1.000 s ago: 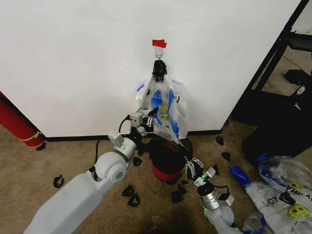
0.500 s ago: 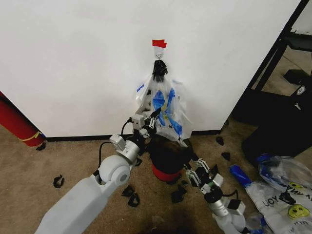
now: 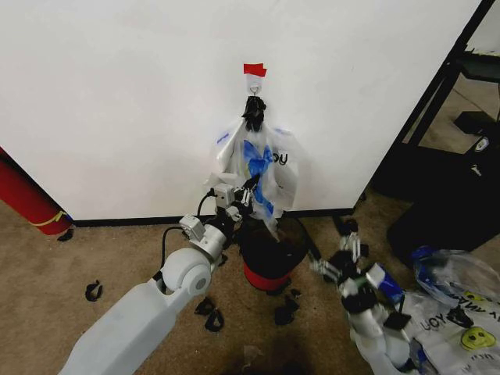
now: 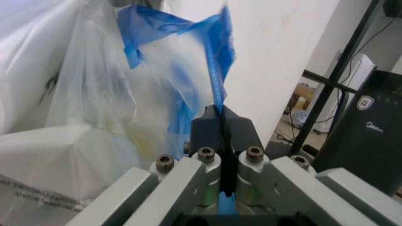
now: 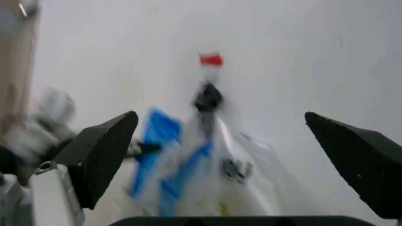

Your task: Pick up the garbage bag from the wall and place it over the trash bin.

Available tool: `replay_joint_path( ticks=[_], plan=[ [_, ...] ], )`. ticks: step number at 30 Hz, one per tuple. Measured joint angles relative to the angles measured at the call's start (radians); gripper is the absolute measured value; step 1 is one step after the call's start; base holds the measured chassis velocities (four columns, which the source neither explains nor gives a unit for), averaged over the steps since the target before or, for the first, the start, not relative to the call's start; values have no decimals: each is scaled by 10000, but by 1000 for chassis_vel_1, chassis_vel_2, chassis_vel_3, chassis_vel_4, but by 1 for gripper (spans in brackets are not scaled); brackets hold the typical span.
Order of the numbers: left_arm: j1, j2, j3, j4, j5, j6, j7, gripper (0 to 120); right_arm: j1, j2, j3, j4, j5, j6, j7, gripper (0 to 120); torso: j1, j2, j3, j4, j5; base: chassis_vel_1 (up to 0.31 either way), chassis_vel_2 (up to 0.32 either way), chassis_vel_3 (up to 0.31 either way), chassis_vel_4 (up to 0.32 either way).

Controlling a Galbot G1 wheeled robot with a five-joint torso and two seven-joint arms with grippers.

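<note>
The garbage bag (image 3: 262, 168) hanging on the wall (image 3: 117, 101) carries black print, of which only the letters "OY" can be read, at about 2 o'clock from its blue tape. A flat bag on the floor (image 3: 441, 320), at 4 o'clock from the trash bin (image 3: 269, 250), shows black letters reading roughly "LOY", upside down, next to a yellow smiley face. In the left wrist view, a black cabinet (image 4: 370, 122) bears a shield-shaped badge and a small line of lettering too small to read.
</note>
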Motion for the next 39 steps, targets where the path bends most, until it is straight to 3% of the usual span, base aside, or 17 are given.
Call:
replay_joint_path(
  ticks=[1,3,6,14,21,28,39],
  plan=[
    [1,-55,25,8,10,0,4,0,385,-199,-116,-250,-1092,-225,792,100,0,0,0,-2,-1,0,0,0,0],
    [2,-77,32,12,11,0,5,0,519,-283,-173,-340,-1379,-282,969,100,0,0,0,-3,0,0,0,0,0],
    [-14,-237,78,27,10,-1,7,0,1497,-780,-528,-1091,-3281,-529,1589,100,0,0,0,-1,0,0,0,0,0],
    [8,-521,191,116,30,-1,10,0,3074,-1311,-912,-1967,-6454,-696,1425,100,1,0,0,-2,-1,0,0,0,0],
    [-15,-624,230,156,40,-12,14,0,3800,-1479,-1459,-2450,-7038,-1058,860,100,0,0,-1,-2,-1,0,0,0,0],
    [8,-636,223,112,30,-35,17,0,4659,-1045,-1753,-3406,-7698,-986,607,99,1,0,0,-2,-1,0,0,0,0],
    [127,-580,110,54,-1,-55,17,0,5389,-607,-1896,-3886,-8041,-774,-259,68,1,0,0,-1,-2,0,0,0,0]
  ],
)
